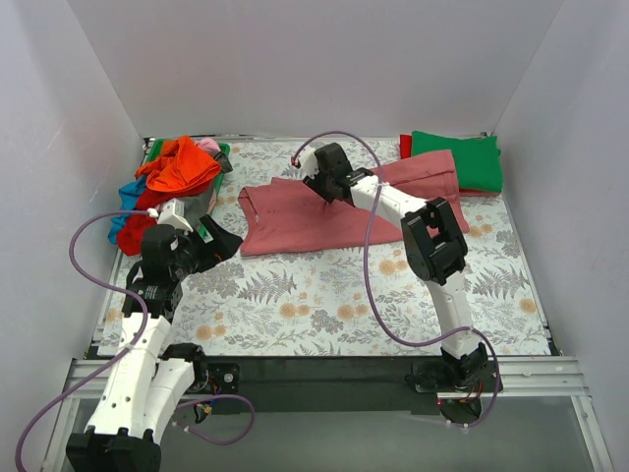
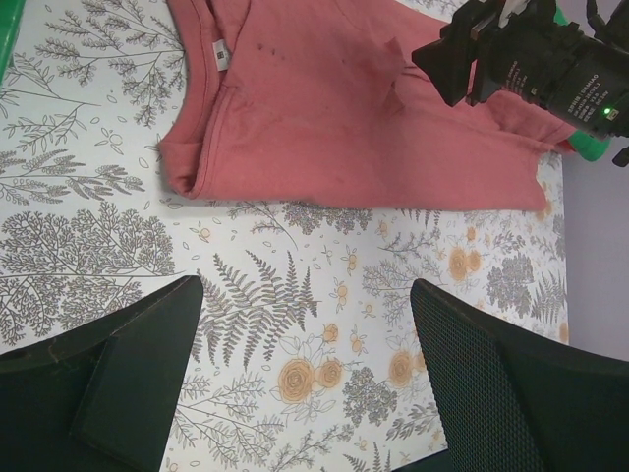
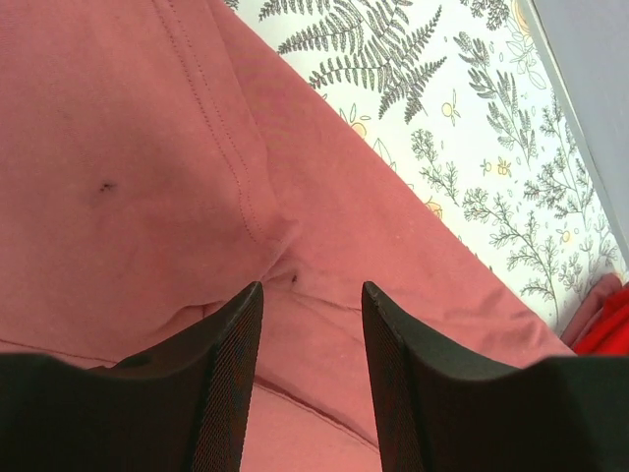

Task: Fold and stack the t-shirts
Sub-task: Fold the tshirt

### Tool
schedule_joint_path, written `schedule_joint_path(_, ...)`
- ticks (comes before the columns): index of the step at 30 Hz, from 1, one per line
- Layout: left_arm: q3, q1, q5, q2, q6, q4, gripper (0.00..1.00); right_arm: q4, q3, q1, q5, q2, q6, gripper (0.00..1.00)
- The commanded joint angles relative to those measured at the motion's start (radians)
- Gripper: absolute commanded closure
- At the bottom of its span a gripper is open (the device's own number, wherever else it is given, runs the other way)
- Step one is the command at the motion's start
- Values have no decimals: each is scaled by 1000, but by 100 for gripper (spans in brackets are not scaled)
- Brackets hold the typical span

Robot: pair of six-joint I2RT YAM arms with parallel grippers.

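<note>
- The table [image 1: 324, 305] wears a covering printed with ferns and flowers, and every garment lies on it.
- The dusty-rose t-shirt [image 1: 285, 221] is spread across the middle back of the table. It lies partly folded, with its collar end toward the left.
- A heap of t-shirts [image 1: 182, 167] sits at the back left corner, orange on top, with red, blue, pink and green showing beneath.
- A folded green t-shirt [image 1: 457, 157] lies at the back right on a red t-shirt [image 1: 405, 146], touching the rose one's far end.
- The right end effector [image 3: 313, 295] hovers low over the rose fabric – its 2 fingers stand apart, nothing pinched between them.
- The left end effector [image 2: 305, 290] hangs over bare covering near the shirt's front edge, fingers spread wide – holding nothing.
- A white neck tag [image 2: 218, 54] shows inside the collar.
</note>
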Motion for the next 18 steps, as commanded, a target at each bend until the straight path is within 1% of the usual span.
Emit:
schedule_joint_path(1, 8, 0, 15, 4, -13, -4, 14, 36, 18, -14, 2, -45, 49, 48)
schedule_joint_path(3, -14, 0, 57, 19, -44, 17, 14, 16, -1, -22, -47, -79, 33, 48)
schedule_joint_path(4, -23, 0, 76, 43, -61, 27, 14, -5, -11, -26, -139, -120, 17, 47)
schedule_joint_path(5, -47, 0, 100, 60, -102, 36, 14, -45, -51, -37, -194, -146, -10, 46)
schedule_joint_path(6, -60, 0, 142, 83, -120, 56, 14, -74, -77, -43, -269, -204, -71, 44)
schedule_joint_path(7, -69, 0, 157, 124, -145, 62, 15, -107, -103, -51, -431, -234, -114, 42)
schedule_joint_path(8, -78, 0, 168, 154, -185, 68, 17, -136, -138, -69, -496, -266, -145, 37)
schedule_joint_path(9, -92, 0, 194, 180, -200, 85, 18, -177, -212, -77, -547, -331, -171, 34)
schedule_joint_path(10, -94, -2, 200, 206, -216, 91, 19, -206, -255, -92, -637, -361, -247, 31)
schedule_joint_path(11, -97, -3, 191, 264, -235, 93, 19, -234, -293, -97, -659, -393, -276, 30)
schedule_joint_path(12, -94, -20, 177, 289, -275, 96, 19, -263, -380, -105, -667, -424, -302, 29)
schedule_joint_path(13, -89, -49, 117, 339, -332, 94, 19, -282, -419, -118, -681, -480, -344, 29)
schedule_joint_path(14, -88, -49, 72, 362, -332, 94, 19, -295, -456, -131, -686, -508, -359, 28)
schedule_joint_path(15, -81, -86, 27, 390, -396, 94, 19, -297, -540, -143, -687, -566, -362, 28)
schedule_joint_path(16, -69, -104, -67, 414, -436, 90, 19, -297, -574, -176, -693, -594, -363, 28)
schedule_joint_path(17, -57, -145, -106, 474, -465, 78, 20, -297, -611, -198, -701, -622, -353, 28)
schedule_joint_path(18, -45, -163, -144, 503, -495, 67, 20, -299, -640, -218, -707, -675, -346, 28)
